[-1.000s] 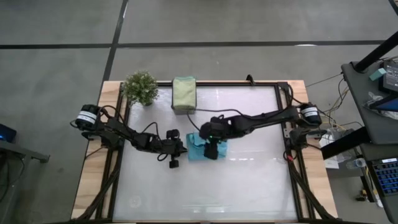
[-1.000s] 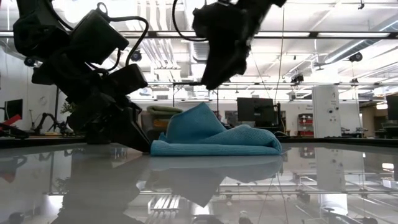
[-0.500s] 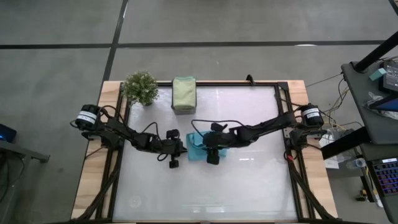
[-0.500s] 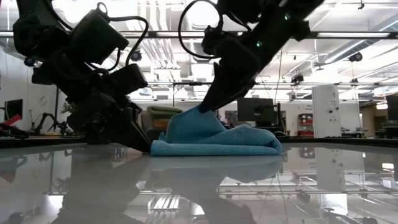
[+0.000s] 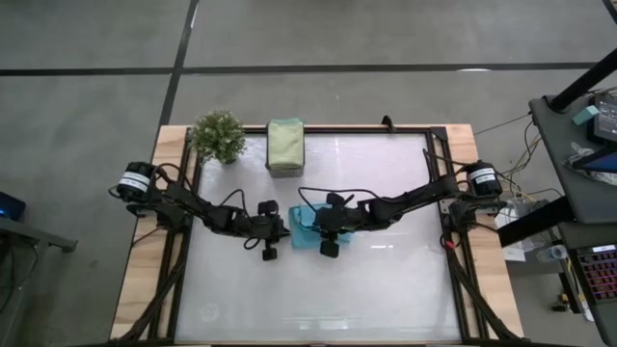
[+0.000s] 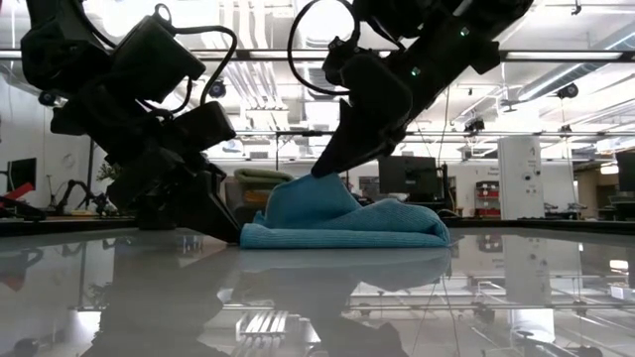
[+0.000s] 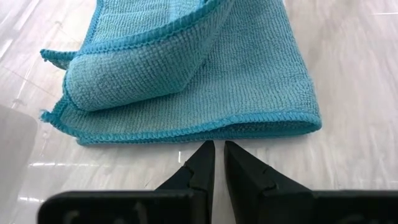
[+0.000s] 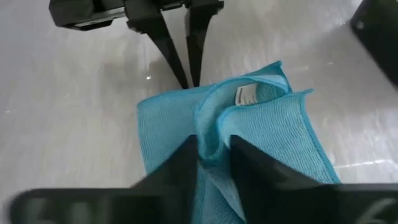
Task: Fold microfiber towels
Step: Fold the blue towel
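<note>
A light blue microfiber towel (image 5: 301, 234) lies folded on the glossy table near its middle, with its upper layer bulging into a peak (image 6: 316, 188). My right gripper (image 8: 214, 158) comes down on that peak from the right and is closing on it. My left gripper (image 7: 216, 148) is shut, with its tips on the table just short of the towel's hemmed left edge (image 7: 186, 132). A thin strip of table shows between them. A sage green towel (image 5: 284, 145) lies folded at the table's far edge. My right gripper is closing on a raised ridge of the towel's upper layer (image 8: 214, 140) between its two fingers. The fingers slant down from the table's right side. The ridge stands up between them, slack, while the rest of the towel (image 6: 347, 230) lies flat on the table.
A small green potted plant (image 5: 217, 135) stands at the far left corner, beside the sage towel. The dark table frame (image 5: 445, 193) runs along the sides. Bare tabletop (image 5: 318, 299) stretches toward the near edge.
My right gripper has come down from above the blue towel onto its raised peak, tipping as the arm stretched out lower. The towel has kept its shape and place.
</note>
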Robot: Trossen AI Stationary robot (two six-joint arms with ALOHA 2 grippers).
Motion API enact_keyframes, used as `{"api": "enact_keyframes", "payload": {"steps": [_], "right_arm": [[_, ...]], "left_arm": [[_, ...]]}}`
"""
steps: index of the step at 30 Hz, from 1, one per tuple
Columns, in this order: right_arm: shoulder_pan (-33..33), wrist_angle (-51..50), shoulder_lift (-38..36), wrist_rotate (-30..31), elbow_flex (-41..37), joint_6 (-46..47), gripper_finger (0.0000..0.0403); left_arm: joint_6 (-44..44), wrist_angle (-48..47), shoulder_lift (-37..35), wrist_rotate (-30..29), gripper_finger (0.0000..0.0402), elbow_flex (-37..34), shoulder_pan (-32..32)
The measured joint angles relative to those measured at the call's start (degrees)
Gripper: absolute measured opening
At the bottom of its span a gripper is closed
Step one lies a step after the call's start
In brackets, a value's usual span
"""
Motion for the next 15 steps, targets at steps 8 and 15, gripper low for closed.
{"api": "enact_keyframes", "payload": {"steps": [8,15], "right_arm": [[0.9,1.2,0.1,-0.1,1.2,0.5,0.0012],[2.1,1.3,4.0,-0.2,5.9,2.0,0.0009]], "left_arm": [[0.0,0.0,0.0,0.0,0.0022,0.0,0.0],[0.0,0.0,0.0,0.0,0.0022,0.0,0.0]]}}
